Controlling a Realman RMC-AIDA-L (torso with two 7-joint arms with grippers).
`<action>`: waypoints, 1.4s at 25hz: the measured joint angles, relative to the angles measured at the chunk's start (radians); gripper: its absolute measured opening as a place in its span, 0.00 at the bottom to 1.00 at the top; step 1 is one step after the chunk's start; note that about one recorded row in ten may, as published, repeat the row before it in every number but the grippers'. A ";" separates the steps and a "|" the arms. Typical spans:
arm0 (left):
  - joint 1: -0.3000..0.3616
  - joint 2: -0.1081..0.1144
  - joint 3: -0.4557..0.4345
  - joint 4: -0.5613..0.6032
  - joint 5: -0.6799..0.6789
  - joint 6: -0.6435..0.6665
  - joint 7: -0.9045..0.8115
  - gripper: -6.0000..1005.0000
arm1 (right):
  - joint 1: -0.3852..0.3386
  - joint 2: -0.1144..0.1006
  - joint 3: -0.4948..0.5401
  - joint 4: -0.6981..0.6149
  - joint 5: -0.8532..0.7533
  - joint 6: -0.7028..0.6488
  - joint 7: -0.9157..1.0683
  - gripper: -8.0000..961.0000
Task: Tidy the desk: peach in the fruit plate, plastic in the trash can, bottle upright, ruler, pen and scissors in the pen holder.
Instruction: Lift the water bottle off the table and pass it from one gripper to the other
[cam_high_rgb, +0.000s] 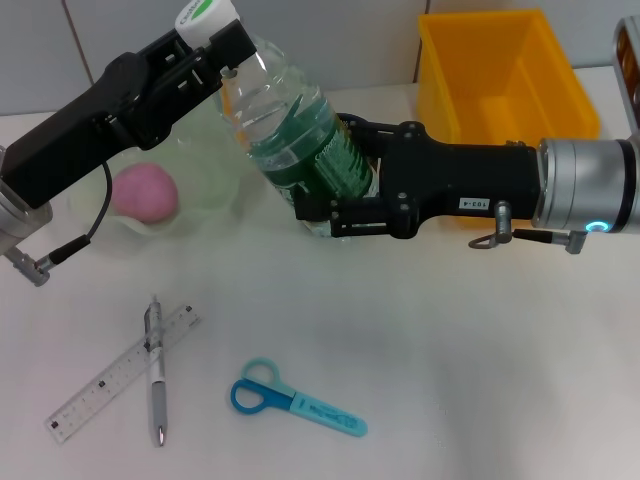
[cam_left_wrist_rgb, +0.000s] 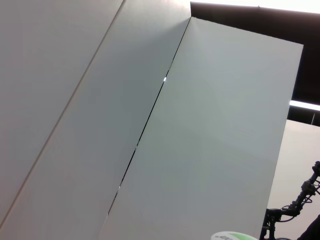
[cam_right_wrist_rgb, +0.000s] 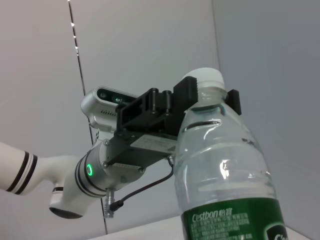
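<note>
The bottle (cam_high_rgb: 300, 140) is held in the air over the back of the table (cam_high_rgb: 450, 360), clearly tilted, its green label low on the body. My right gripper (cam_high_rgb: 335, 195) is clamped around the labelled lower part, and my left gripper (cam_high_rgb: 222, 45) pinches the neck just under the white cap (cam_right_wrist_rgb: 205, 76). Beside it, the peach (cam_high_rgb: 146, 193) sits in the fruit plate (cam_high_rgb: 90, 205). Nearer me lie the ruler (cam_high_rgb: 110, 380), with the pen (cam_high_rgb: 156, 372) across it, and the scissors (cam_high_rgb: 290, 398).
</note>
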 joint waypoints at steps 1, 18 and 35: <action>0.000 0.000 0.000 0.000 0.000 0.000 0.000 0.44 | 0.000 0.000 0.003 -0.003 0.000 0.001 0.003 0.77; 0.001 0.001 0.001 0.000 0.005 0.001 0.006 0.44 | -0.013 -0.004 0.008 -0.022 0.000 -0.012 0.026 0.77; 0.007 0.004 0.000 0.000 0.005 0.003 0.007 0.44 | -0.022 -0.013 0.034 -0.022 0.000 -0.049 0.063 0.77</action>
